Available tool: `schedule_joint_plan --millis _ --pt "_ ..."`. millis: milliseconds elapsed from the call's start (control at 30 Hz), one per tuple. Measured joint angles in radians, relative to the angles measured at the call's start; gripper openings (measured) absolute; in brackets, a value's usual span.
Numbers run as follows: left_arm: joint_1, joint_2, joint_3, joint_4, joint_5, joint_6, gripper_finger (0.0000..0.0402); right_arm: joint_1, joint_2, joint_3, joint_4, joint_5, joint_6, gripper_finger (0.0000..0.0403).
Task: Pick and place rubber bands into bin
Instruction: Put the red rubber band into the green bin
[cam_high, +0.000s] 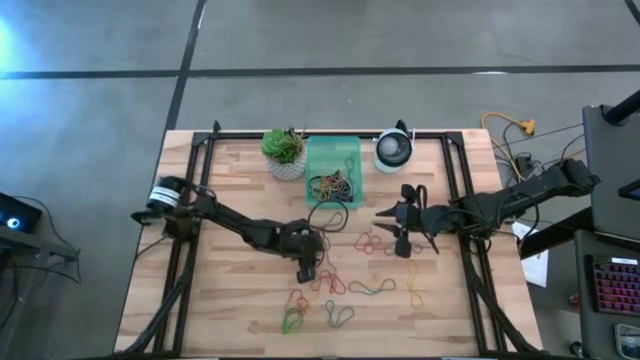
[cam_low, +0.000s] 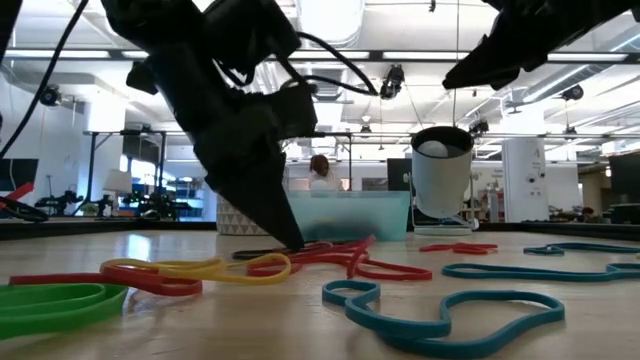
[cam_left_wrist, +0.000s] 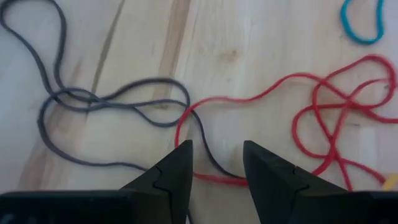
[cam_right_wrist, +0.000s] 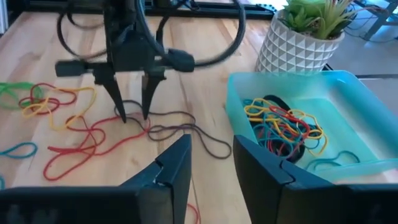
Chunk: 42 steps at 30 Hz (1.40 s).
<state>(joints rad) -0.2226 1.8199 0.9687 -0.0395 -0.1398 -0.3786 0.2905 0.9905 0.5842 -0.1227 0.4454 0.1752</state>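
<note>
Loose rubber bands lie on the wooden table: red (cam_high: 370, 243), green (cam_high: 292, 320), teal (cam_high: 372, 288), yellow (cam_high: 415, 292). More are piled in the mint-green bin (cam_high: 333, 165) at the far middle. My left gripper (cam_high: 308, 275) points down, open, with its tips at table level. In the left wrist view a red band (cam_left_wrist: 249, 96) and a dark grey band (cam_left_wrist: 112, 102) run between its fingers (cam_left_wrist: 177, 162); whether they touch, I cannot tell. My right gripper (cam_high: 382, 214) hovers open, right of the bin, above the table. It faces the left gripper (cam_right_wrist: 134, 117).
A white pot with a green plant (cam_high: 285, 152) stands left of the bin, and a round white-and-dark device (cam_high: 394, 150) right of it. Black frame rails (cam_high: 455, 190) run along both table sides. In the low view, green (cam_low: 50, 300) and teal bands (cam_low: 440, 310) lie near.
</note>
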Motion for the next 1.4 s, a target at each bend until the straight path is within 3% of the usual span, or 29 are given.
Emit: schedule_joint_plan --millis 567,1400 --pt "0.012 -0.032 -0.026 -0.015 -0.078 0.020 0.0125 0.000 0.000 -0.007 0.003 0.000 0.001 0.0104" --pt "0.021 -0.004 -0.029 -0.003 -0.034 0.019 0.0125 0.000 0.000 -0.013 0.009 0.000 -0.001 0.0087"
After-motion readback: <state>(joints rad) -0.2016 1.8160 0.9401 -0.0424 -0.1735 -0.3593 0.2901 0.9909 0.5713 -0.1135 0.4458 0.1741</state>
